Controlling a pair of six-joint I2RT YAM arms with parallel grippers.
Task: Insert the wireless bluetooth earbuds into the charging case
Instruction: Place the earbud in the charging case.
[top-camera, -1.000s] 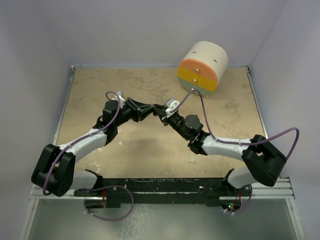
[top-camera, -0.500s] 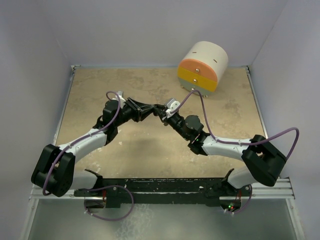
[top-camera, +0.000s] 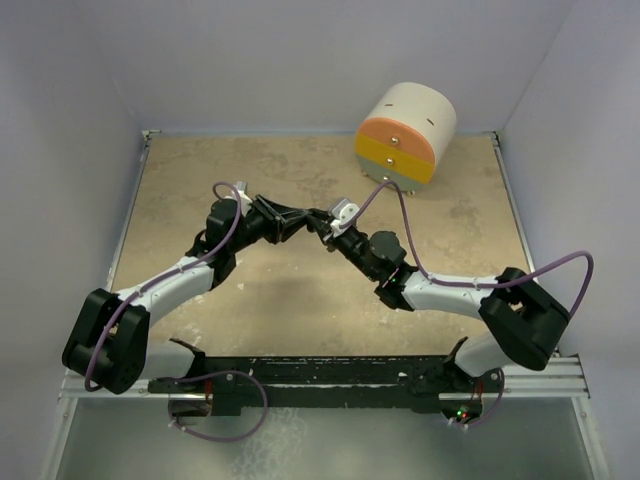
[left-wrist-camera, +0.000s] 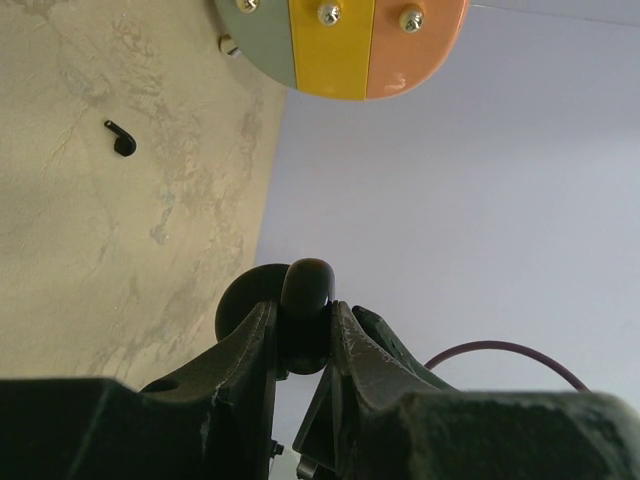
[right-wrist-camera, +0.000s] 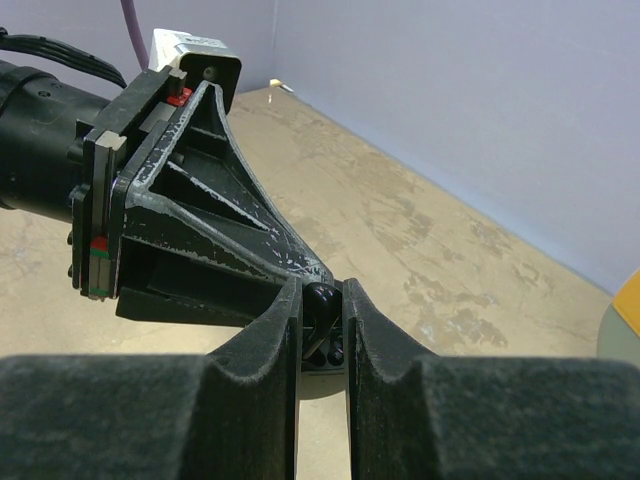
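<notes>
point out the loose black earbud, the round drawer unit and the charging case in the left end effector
black earbud (left-wrist-camera: 119, 139): left wrist view, middle of its body
round drawer unit (top-camera: 405, 135): top external view, orange front band
charging case (left-wrist-camera: 305, 300): left wrist view, its rounded upper end

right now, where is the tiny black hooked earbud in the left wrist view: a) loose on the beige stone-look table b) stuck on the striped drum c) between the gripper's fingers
a: the tiny black hooked earbud lies on the beige table, apart from the left gripper

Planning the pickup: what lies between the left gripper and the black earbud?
Nothing: bare table from left gripper to black earbud, left wrist view.
</notes>
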